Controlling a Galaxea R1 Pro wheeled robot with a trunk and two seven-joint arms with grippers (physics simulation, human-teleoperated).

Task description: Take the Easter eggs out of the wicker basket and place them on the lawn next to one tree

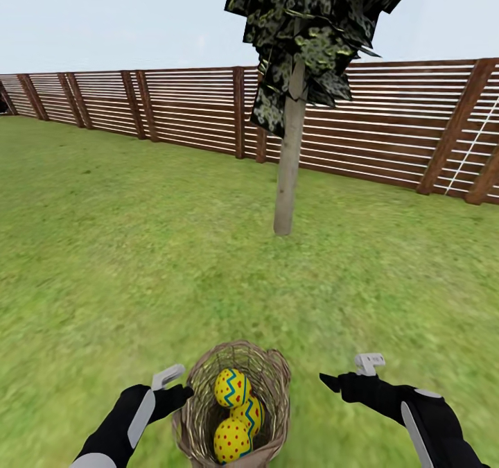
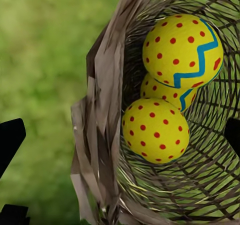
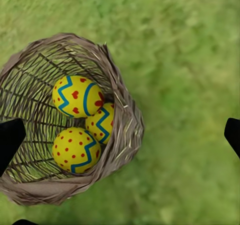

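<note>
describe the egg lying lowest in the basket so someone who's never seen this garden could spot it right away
Start at the lone tree before the slatted fence, then come down the lawn to the wicker basket between the two end effectors. Three yellow eggs are piled inside. The one you want is the middle egg, wedged beneath and between the other two and mostly hidden by them.

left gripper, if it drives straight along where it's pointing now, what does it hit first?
Probably the wicker basket: its near wall and rim sit mid-frame between the left gripper fingers, with the three Easter eggs just inside. Depth is unclear, so it may straddle the rim rather than strike it.
</note>
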